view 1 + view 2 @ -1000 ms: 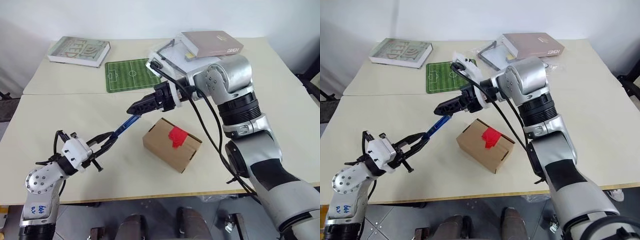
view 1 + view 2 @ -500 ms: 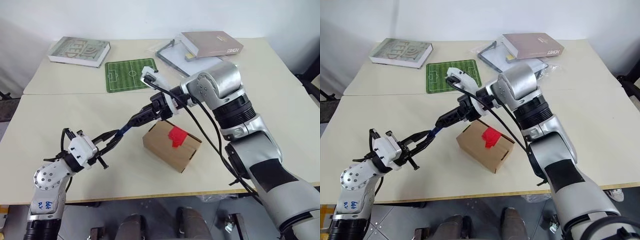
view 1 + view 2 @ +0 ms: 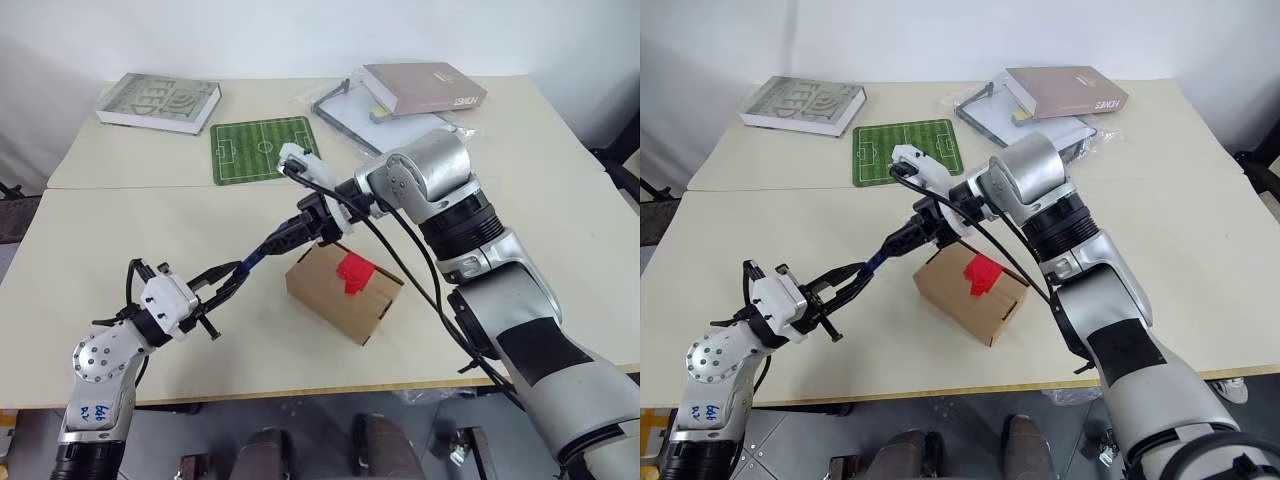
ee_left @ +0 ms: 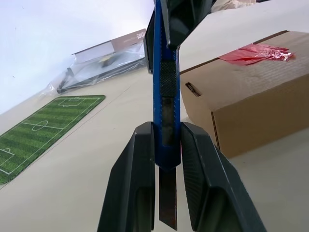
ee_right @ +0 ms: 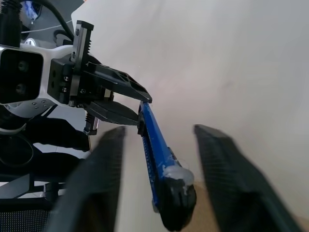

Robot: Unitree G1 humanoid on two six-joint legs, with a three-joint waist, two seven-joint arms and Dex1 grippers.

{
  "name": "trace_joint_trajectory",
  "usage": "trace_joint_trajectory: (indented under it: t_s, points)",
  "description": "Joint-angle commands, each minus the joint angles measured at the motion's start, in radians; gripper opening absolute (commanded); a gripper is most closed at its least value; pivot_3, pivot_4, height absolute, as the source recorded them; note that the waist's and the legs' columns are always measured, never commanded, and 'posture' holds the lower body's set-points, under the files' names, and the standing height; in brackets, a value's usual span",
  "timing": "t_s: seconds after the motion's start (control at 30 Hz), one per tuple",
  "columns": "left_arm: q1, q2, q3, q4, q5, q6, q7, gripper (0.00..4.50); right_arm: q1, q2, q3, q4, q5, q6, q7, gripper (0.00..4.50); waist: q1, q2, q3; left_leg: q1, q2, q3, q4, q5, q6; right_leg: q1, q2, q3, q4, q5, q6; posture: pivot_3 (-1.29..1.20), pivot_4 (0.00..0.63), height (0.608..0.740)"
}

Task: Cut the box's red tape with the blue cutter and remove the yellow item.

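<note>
While the left hand [image 3: 222, 287] sits low at the near left of the counter [image 3: 120, 230], its two black fingers [image 4: 135, 188] are pressed together on the blade end of the blue cutter [image 3: 258, 262], with the metal blade poking back between them in the left wrist view. The cutter slants up and away from that hand toward the right hand [image 3: 290, 238], which reaches in from the far right and straddles the cutter's other, dark-capped end. In the right wrist view its fingers [image 5: 99, 179] stand either side of the blue shaft with clear gaps, so they are apart and not touching it there; in the head views they look closer around the shaft, and contact cannot be told.

Just beside and below the right hand, the box [image 3: 345, 290] rests on the counter, flaps shut, with the red tape [image 3: 354, 273] crumpled across its top seam.

Farther back lie a green football-pitch mat [image 3: 262, 148], a grey-green book [image 3: 158, 102] at the far left, and a mauve book [image 3: 424, 87] on a clear plastic sleeve [image 3: 345, 105] at the far right
</note>
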Motion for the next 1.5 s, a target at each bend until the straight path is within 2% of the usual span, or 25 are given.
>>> trace_joint_trajectory:
  t_s: [0.03,0.1,0.23,0.3,0.5,0.67,0.8,0.9,1.13,1.23,1.37,1.47,1.5]
  points:
    - [0.006,0.001,0.012,-0.041,-0.011,-0.016,0.016,0.43,-0.008,-0.009,0.004,-0.020,0.005,-0.018,0.015,0.58,0.000,0.000,0.000,0.000,0.000,0.000,0.000,0.000,0.000,0.000,0.000,0.000,0.000,0.000,0.000,0.00,0.150,0.740]
    - [0.003,-0.001,0.015,-0.041,-0.015,-0.009,0.024,0.43,-0.012,-0.011,-0.003,-0.013,0.005,-0.028,0.017,0.15,0.000,0.000,0.000,0.000,0.000,0.000,0.000,0.000,0.000,0.000,0.000,0.000,0.000,0.000,0.000,0.00,0.150,0.740]
    - [0.007,0.012,0.013,-0.046,-0.014,0.051,0.039,0.43,-0.013,-0.018,-0.008,-0.017,0.006,-0.036,0.019,0.16,0.001,0.000,0.000,-0.001,0.000,0.000,0.001,0.000,0.000,0.000,0.000,0.000,0.000,0.000,0.000,0.00,0.150,0.740]
    - [0.006,0.028,0.020,-0.066,-0.009,0.180,0.084,1.15,-0.009,-0.026,-0.025,-0.040,0.015,-0.031,0.017,0.16,0.001,0.000,0.000,-0.001,0.000,0.000,0.002,0.000,0.000,0.000,0.000,0.000,0.000,0.000,0.000,0.00,0.150,0.740]
    - [-0.004,0.055,0.075,-0.118,-0.071,0.351,0.128,2.94,0.002,-0.037,-0.074,-0.075,0.032,-0.018,-0.011,0.16,0.000,0.000,0.000,-0.001,0.001,-0.001,0.002,0.000,0.000,0.000,0.000,0.000,0.000,0.000,0.000,0.00,0.150,0.740]
    - [0.100,0.085,0.225,-0.235,-0.302,0.614,0.142,4.47,0.031,-0.052,-0.143,-0.123,0.048,-0.003,-0.060,0.16,-0.002,0.000,0.000,-0.001,0.002,-0.001,0.002,0.000,0.000,0.000,0.000,0.000,0.001,0.000,0.000,0.00,0.150,0.740]
    - [0.176,0.083,0.288,-0.327,-0.470,0.778,0.173,4.50,0.070,-0.075,-0.195,-0.184,0.068,-0.012,-0.090,0.16,0.002,0.000,0.000,-0.001,0.002,-0.002,0.002,0.000,0.000,0.000,0.000,0.001,0.000,0.000,0.000,0.00,0.150,0.740]
    - [0.210,0.089,0.272,-0.405,-0.555,0.883,0.210,4.50,0.113,-0.101,-0.230,-0.252,0.089,-0.005,-0.108,0.16,0.013,0.000,0.000,-0.001,0.002,-0.002,0.003,0.000,0.000,0.001,0.000,0.001,0.000,0.000,0.000,0.00,0.150,0.740]
    - [0.084,0.064,0.140,-0.463,-0.624,0.983,0.282,4.50,0.234,-0.146,-0.379,-0.432,0.158,-0.019,-0.187,0.16,0.028,0.000,0.000,-0.002,0.001,-0.002,0.006,-0.001,0.000,0.002,0.000,0.002,0.000,0.001,0.000,0.00,0.150,0.740]
    - [0.061,0.019,0.065,-0.457,-0.566,0.928,0.268,4.50,0.303,-0.181,-0.416,-0.529,0.190,-0.022,-0.205,0.16,0.027,0.000,0.000,-0.002,0.001,-0.001,0.006,-0.001,0.000,0.002,0.000,0.003,0.000,0.001,0.000,0.00,0.150,0.740]
    - [-0.013,-0.090,-0.058,-0.402,-0.372,0.717,0.269,4.50,0.414,-0.243,-0.472,-0.664,0.230,-0.036,-0.230,0.16,0.029,0.000,0.001,-0.002,-0.002,0.000,0.006,-0.001,0.000,0.002,0.001,0.002,-0.001,0.001,0.000,0.00,0.150,0.740]
    - [-0.089,-0.149,-0.142,-0.354,-0.259,0.628,0.283,3.96,0.467,-0.283,-0.498,-0.732,0.251,-0.037,-0.252,0.16,0.031,0.000,0.001,-0.002,-0.002,0.002,0.008,0.000,0.001,0.002,0.001,0.003,-0.001,0.001,0.000,0.00,0.150,0.740]
    - [-0.107,-0.157,-0.162,-0.341,-0.233,0.614,0.284,3.64,0.480,-0.295,-0.504,-0.749,0.257,-0.039,-0.259,0.16,0.030,0.000,0.001,-0.002,-0.002,0.003,0.008,0.000,0.001,0.002,0.001,0.003,-0.001,0.001,-0.001,0.00,0.150,0.740]
